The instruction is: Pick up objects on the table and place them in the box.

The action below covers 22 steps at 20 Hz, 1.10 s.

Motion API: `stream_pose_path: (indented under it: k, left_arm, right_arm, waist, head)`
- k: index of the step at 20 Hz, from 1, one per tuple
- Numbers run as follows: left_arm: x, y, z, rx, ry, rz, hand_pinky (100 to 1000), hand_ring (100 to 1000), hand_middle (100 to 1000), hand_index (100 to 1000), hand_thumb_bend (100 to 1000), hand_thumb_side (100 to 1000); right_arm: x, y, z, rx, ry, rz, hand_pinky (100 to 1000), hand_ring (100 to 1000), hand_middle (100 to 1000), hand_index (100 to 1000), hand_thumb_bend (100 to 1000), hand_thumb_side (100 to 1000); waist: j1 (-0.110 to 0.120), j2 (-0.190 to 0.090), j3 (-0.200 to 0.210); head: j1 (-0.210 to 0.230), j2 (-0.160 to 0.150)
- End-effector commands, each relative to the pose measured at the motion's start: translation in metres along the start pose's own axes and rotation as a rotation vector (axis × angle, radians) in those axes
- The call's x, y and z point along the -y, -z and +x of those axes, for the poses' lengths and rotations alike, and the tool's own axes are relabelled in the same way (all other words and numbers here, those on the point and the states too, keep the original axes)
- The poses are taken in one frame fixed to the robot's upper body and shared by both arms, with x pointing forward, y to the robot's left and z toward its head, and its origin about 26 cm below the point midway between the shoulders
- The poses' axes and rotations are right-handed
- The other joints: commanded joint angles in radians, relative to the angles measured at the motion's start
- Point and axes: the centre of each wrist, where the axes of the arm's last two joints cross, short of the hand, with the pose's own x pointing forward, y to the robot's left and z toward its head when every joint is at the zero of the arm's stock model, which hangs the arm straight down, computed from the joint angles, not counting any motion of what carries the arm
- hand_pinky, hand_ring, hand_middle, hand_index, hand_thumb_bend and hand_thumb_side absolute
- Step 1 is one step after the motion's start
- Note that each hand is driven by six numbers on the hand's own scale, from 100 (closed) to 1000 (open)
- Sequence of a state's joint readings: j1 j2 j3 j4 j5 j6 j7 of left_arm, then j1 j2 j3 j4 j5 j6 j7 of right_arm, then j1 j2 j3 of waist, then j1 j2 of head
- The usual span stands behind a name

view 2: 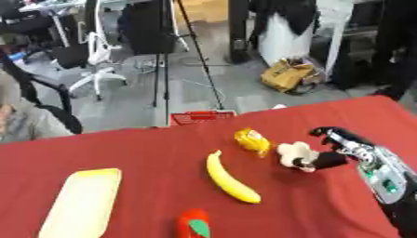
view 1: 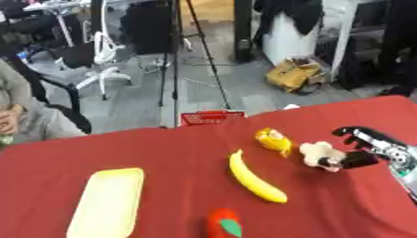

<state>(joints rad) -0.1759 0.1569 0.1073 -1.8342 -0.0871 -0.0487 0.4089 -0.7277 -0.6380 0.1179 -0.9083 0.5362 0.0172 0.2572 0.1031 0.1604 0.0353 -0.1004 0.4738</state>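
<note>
A long yellow banana (view 1: pixel 256 177) lies in the middle of the red table (view 1: pixel 163 148). Behind it to the right sits a smaller yellow object (view 1: pixel 273 140). A cream, lumpy object (view 1: pixel 319 154) lies right of that. My right hand (view 1: pixel 364 147) comes in from the right and has its curled fingers over this cream object, the thumb against its near side. A red object with a green leaf (view 1: pixel 224 224) lies near the front edge. A pale yellow tray (view 1: pixel 108 202) lies at the left. My left hand is out of view.
A red basket (view 1: pixel 210 116) stands just beyond the table's far edge. Past it are tripod legs, an office chair and a yellow bag on the floor. A seated person shows at the far left edge, away from the objects.
</note>
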Motion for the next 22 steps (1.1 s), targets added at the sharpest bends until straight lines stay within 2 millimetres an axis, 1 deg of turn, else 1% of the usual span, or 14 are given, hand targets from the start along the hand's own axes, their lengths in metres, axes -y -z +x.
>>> stream_pose_path:
  k: [1,7,11,14,15,16,19,20,21,22]
  left_arm:
    - [-0.001,0.006,0.007,0.032,-0.001,-0.013,550,689,651,755,631,890]
    - [0.000,0.005,0.007,0.029,-0.005,-0.018,550,689,651,755,629,890]
    - [0.000,0.005,0.007,0.028,-0.009,-0.021,549,690,651,755,628,890]
    - [0.001,0.005,0.007,0.027,-0.014,-0.023,548,690,650,755,623,893]
    - [0.002,0.005,0.007,0.027,-0.015,-0.024,548,690,650,755,623,893]
    - [0.002,0.005,0.007,0.027,-0.016,-0.025,549,690,651,755,619,895]
    - [0.002,0.005,0.007,0.028,-0.019,-0.025,549,690,651,755,619,895]
    - [0.002,0.005,0.007,0.029,-0.019,-0.025,549,691,651,755,617,896]
    - [0.002,0.005,0.008,0.030,-0.020,-0.024,549,691,651,755,617,896]
    - [0.002,0.005,0.008,0.031,-0.020,-0.023,549,691,651,755,615,897]
  right_arm:
    - [0.011,0.002,0.006,0.016,-0.028,-0.015,802,851,897,924,687,403]
    - [-0.002,0.006,0.010,0.017,-0.064,0.038,799,844,895,925,686,384]
    - [-0.012,0.009,0.011,0.018,-0.076,0.069,793,834,891,923,685,378]
    - [-0.019,0.010,0.014,0.026,-0.090,0.085,732,781,861,900,678,370]
    - [-0.020,0.010,0.014,0.029,-0.092,0.085,732,781,861,900,678,370]
    - [-0.021,0.011,0.015,0.031,-0.091,0.080,646,708,818,877,669,373]
    - [-0.023,0.011,0.015,0.037,-0.089,0.062,629,683,807,871,664,370]
    - [-0.022,0.011,0.015,0.041,-0.089,0.050,601,633,758,839,654,382]
    - [-0.020,0.010,0.015,0.046,-0.088,0.037,601,633,758,839,654,382]
    - [-0.018,0.010,0.016,0.053,-0.087,0.016,536,569,671,754,594,385]
  waist:
    - [-0.014,0.000,0.003]
    - [-0.009,0.000,0.006]
    - [-0.008,0.001,0.008]
    - [-0.008,0.002,0.009]
    - [-0.008,0.002,0.009]
    - [-0.007,0.003,0.010]
    - [-0.007,0.003,0.011]
    - [-0.008,0.003,0.011]
    - [-0.008,0.003,0.011]
    - [-0.009,0.002,0.011]
  head:
    - [-0.001,-0.012]
    - [-0.012,-0.019]
    - [-0.017,-0.018]
    - [-0.024,-0.017]
    - [-0.026,-0.017]
    - [-0.028,-0.016]
    - [-0.031,-0.018]
    - [-0.033,-0.020]
    - [-0.036,-0.022]
    - [-0.037,-0.023]
